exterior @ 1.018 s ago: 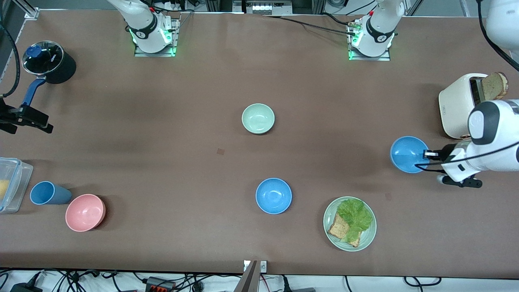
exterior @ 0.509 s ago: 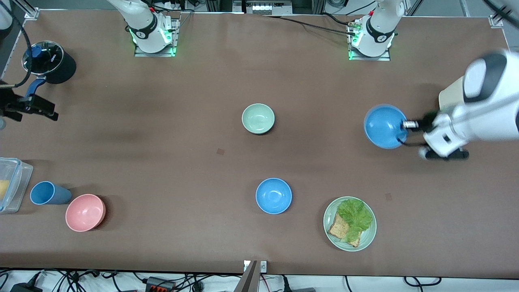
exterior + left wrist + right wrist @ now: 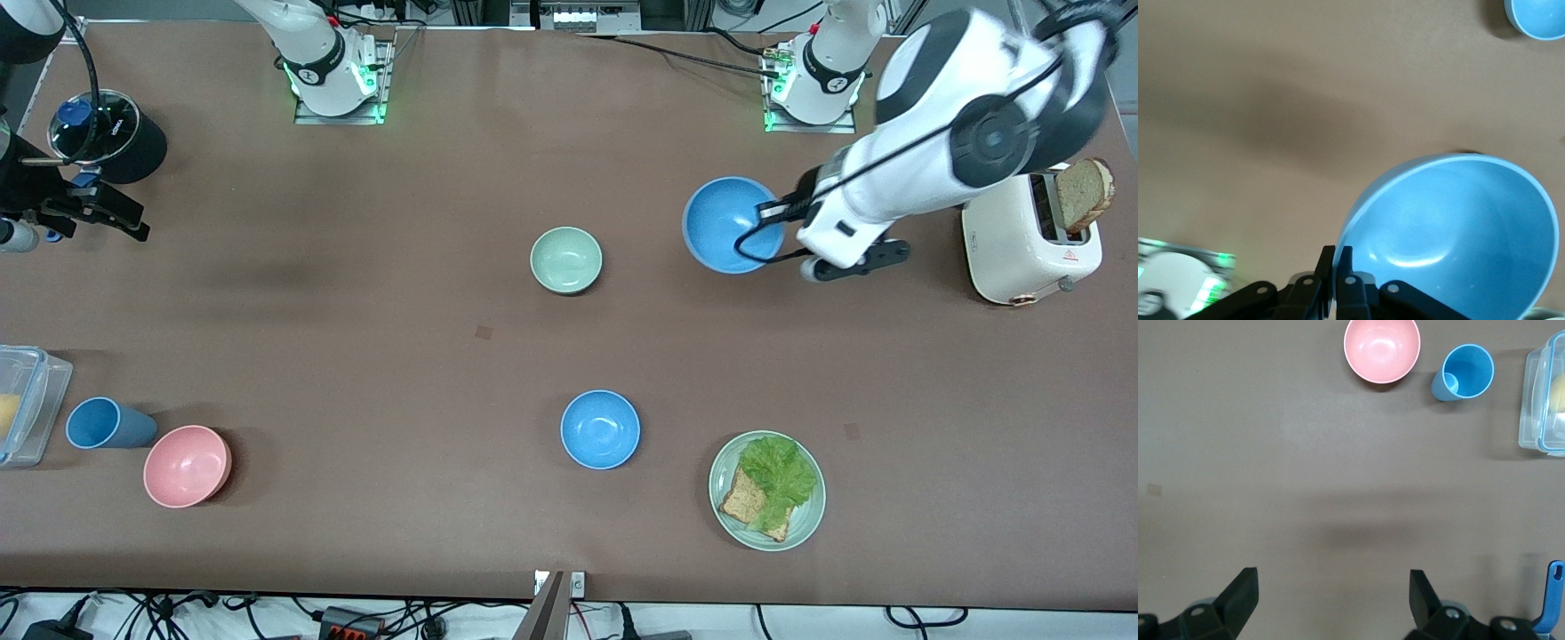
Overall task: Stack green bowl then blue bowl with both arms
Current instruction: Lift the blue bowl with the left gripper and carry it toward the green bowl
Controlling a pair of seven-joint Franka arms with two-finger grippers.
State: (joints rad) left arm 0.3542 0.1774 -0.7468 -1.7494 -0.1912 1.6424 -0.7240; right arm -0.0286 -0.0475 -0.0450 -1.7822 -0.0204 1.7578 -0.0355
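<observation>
Left arm bent over from its base, forearm slanting down toward the table's middle. Left gripper (image 3: 772, 213) clamped on the rim of a blue bowl (image 3: 731, 224), fingers (image 3: 1335, 270) pinched together on the rim. Held in the air, tilted, over bare table beside the green bowl (image 3: 566, 260), toward the left arm's end. Green bowl upright on the table near the middle. Second blue bowl (image 3: 600, 429) nearer the front camera than the green one, well apart from it, beside a plate (image 3: 805, 524) of lettuce and toast.

Right arm waiting at its own end of the table. Right gripper (image 3: 1333, 593) spread wide, over the table edge near a black pot (image 3: 108, 136). Pink bowl (image 3: 1381, 349) and blue cup (image 3: 1464, 373) in its wrist view.
</observation>
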